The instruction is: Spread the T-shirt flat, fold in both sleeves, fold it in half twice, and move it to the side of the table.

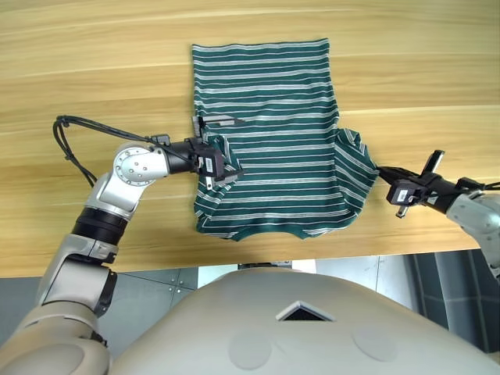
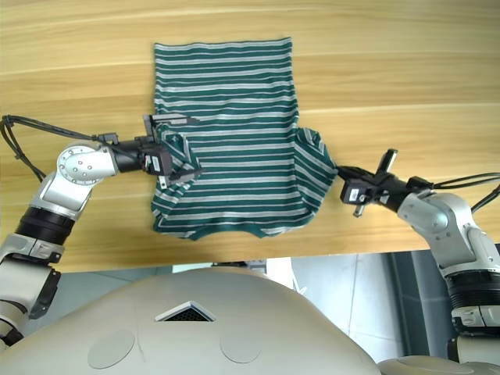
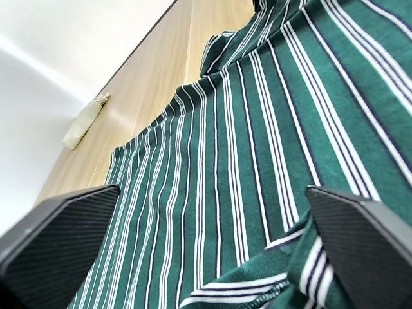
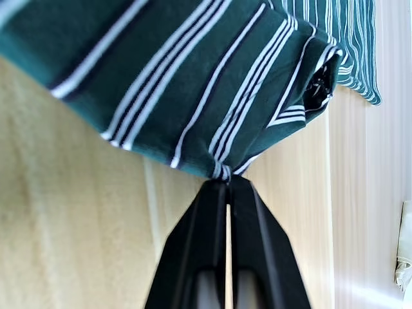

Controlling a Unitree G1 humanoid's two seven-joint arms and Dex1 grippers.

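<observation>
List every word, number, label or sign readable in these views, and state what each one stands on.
None can be read.
T-shirt: only white and dark stripes on green, no print.
table: plain wood grain, no writing.
pale object at the table's far end: too small to tell any marking.
left gripper and right gripper: no legible label.
</observation>
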